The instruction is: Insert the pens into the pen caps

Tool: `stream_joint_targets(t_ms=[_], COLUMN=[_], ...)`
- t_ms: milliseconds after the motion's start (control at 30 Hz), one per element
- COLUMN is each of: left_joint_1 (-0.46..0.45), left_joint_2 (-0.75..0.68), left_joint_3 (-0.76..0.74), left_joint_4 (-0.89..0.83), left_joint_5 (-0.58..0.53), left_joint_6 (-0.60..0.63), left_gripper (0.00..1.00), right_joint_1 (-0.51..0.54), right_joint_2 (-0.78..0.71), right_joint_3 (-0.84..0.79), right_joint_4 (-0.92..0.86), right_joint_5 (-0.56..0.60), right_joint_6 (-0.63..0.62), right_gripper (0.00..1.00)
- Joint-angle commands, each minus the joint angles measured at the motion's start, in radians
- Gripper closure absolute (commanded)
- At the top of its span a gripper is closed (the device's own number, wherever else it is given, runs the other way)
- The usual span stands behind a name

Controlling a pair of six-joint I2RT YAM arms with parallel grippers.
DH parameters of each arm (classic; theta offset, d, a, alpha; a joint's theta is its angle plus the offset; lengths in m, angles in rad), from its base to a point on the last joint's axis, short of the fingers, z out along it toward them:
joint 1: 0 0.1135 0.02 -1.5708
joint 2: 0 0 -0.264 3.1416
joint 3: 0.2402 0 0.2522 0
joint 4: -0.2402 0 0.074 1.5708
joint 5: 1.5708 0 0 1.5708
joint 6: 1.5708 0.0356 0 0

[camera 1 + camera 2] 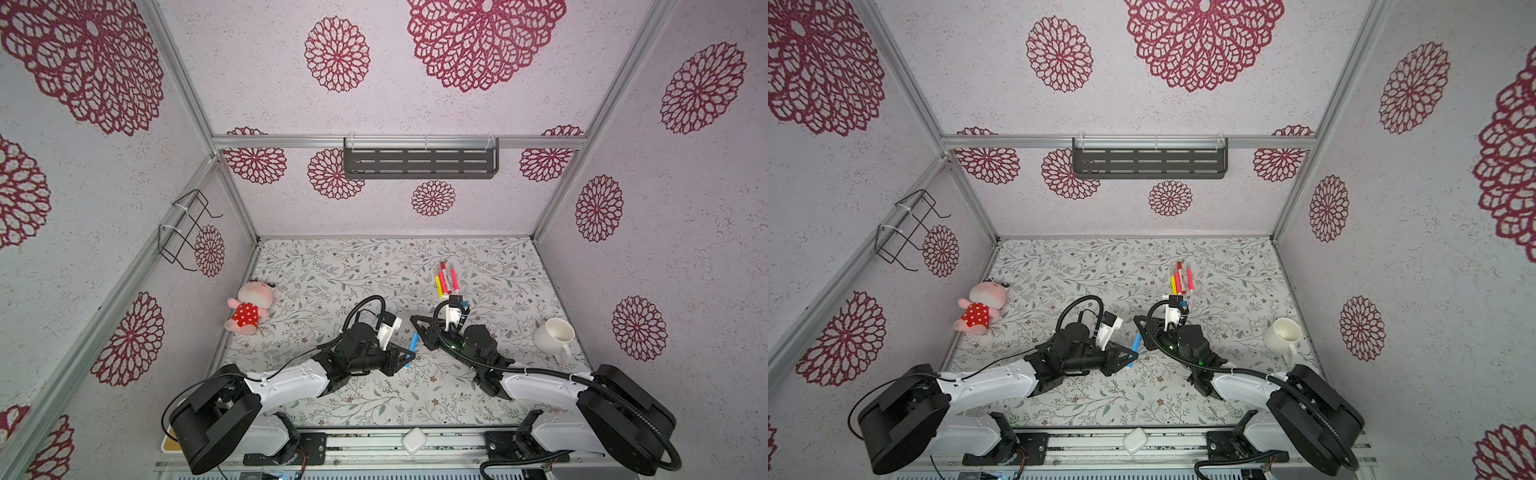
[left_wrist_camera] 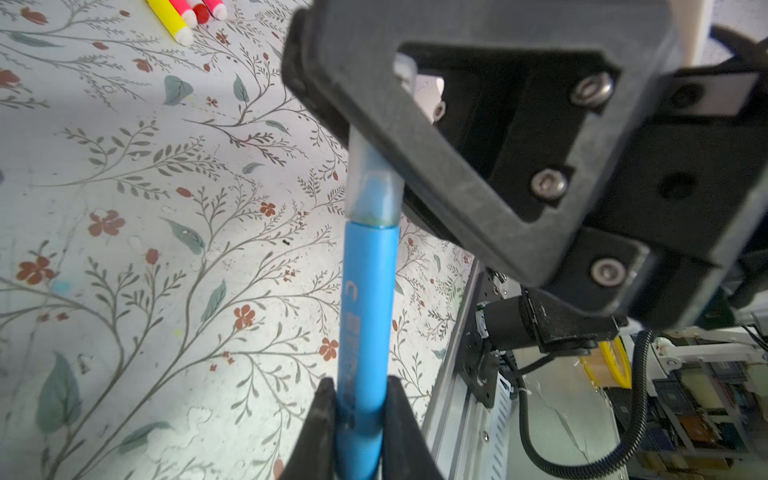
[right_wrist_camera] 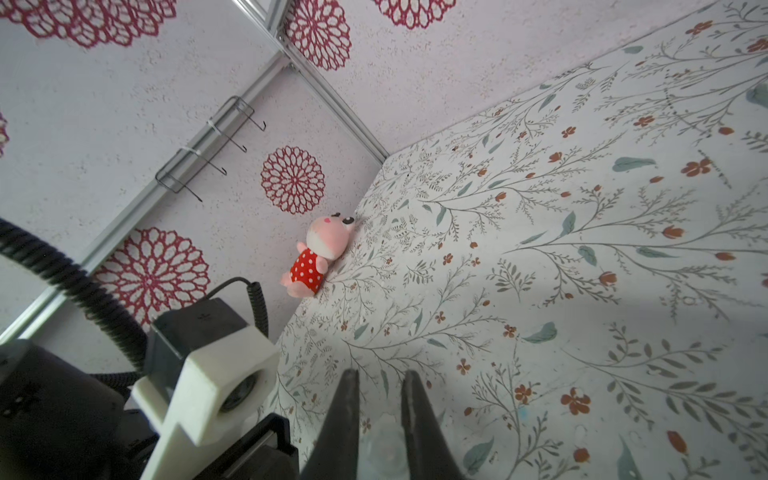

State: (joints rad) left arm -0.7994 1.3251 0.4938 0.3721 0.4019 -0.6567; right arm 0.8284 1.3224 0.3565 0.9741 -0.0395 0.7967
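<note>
Gripping the blue pen (image 2: 365, 332) near its lower end, the left gripper (image 2: 359, 399) has its jaws closed on the barrel, one finger pressed on each side. The pen rises from those fingers at a slight tilt above the flowered table (image 2: 124, 249). Over its tip sits a clear cap (image 2: 374, 187), blue showing through the plastic, and the cap's rim meets the end of the barrel. The far part of the cap passes behind a black finger of the right gripper (image 3: 380, 374). In the right wrist view, that gripper's jaws are closed on the cap (image 3: 384, 436), which shows as a pale blur between the two fingers.

In both top views the two grippers meet near the middle of the table, with the blue pen (image 1: 412, 345) between them. The other pens (image 1: 445, 280), yellow, pink and red, lie side by side farther back, just behind the right gripper's camera. A white mug (image 1: 555, 334) stands at the right edge, and a pink plush toy (image 1: 249, 307) lies at the left edge.
</note>
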Motion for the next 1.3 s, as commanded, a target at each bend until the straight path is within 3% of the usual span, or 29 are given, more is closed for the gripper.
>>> stream_joint_targets(t_ms=[0,267,567,767,867,1000,1100,1267], left_joint_1=[0.121,0.171,0.226,0.223,0.210,0.175,0.155,0.134], left_joint_2=[-0.080,-0.135,-0.167,-0.145,-0.136,-0.144,-0.154,-0.153], left_joint_3=[0.061,0.031,0.012,0.034,0.021,-0.020,-0.039,-0.039], left_joint_4=[0.273,0.272,0.267,0.165,0.139,0.124,0.126,0.124], left_joint_5=[-0.188,-0.175,-0.151,-0.119,-0.113,-0.155,-0.179,-0.196], left_joint_6=[-0.033,-0.039,-0.044,-0.021,-0.023,-0.025,-0.033,-0.023], left_gripper=[1.00,1.00,1.00,1.00,1.00,1.00,1.00,1.00], right_joint_1=[0.130,0.205,0.241,0.213,0.149,0.042,-0.015,-0.028], right_joint_2=[0.090,0.206,0.223,0.096,-0.037,-0.215,-0.267,-0.220], right_joint_3=[-0.096,-0.116,-0.116,-0.021,0.056,0.103,0.133,0.156], right_joint_4=[-0.109,0.021,0.021,-0.235,-0.423,-0.500,-0.513,-0.468], right_joint_5=[-0.114,-0.174,-0.164,-0.112,-0.082,-0.046,-0.053,-0.116], right_joint_6=[0.023,0.065,0.067,-0.046,-0.141,-0.223,-0.250,-0.238], right_gripper=[1.00,1.00,1.00,1.00,0.85,0.55,0.52,0.53])
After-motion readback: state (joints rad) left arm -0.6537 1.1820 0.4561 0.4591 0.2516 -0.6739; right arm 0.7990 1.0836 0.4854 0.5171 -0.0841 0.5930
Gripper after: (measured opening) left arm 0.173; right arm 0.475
